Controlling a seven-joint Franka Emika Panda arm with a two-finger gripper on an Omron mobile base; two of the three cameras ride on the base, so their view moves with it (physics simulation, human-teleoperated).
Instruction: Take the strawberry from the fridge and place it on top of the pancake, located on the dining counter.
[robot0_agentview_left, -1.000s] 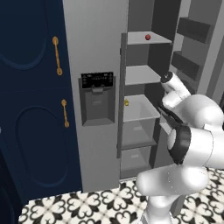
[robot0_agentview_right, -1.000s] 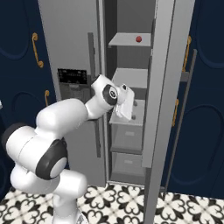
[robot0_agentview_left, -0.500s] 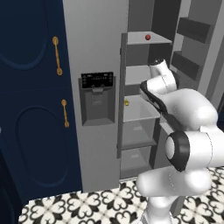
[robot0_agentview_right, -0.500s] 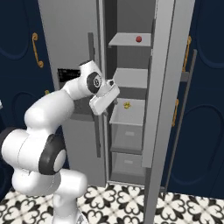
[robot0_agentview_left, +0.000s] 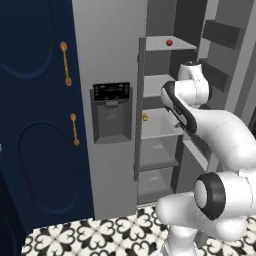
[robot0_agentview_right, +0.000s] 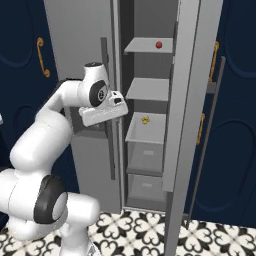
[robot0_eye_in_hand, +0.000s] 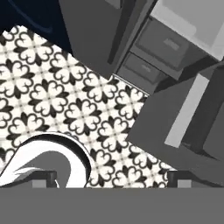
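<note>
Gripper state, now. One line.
Gripper: open, holding nothing; the strawberry sits on the fridge's top shelf.

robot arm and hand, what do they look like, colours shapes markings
The arm is built of glossy white, rounded segments with dark grey to black round joint caps, one large at the lower body and a smaller one near the wrist. The hand is a white, flat boxy block. In the hand view its two finger tips are small, dark and squared. No cables or lettering can be made out.

fridge (robot0_agentview_left: 107, 60): matt grey steel | strawberry (robot0_agentview_left: 169, 43): glossy red | cabinets (robot0_agentview_left: 35, 125): navy, smooth | floor (robot0_eye_in_hand: 52, 96): patterned tile
</note>
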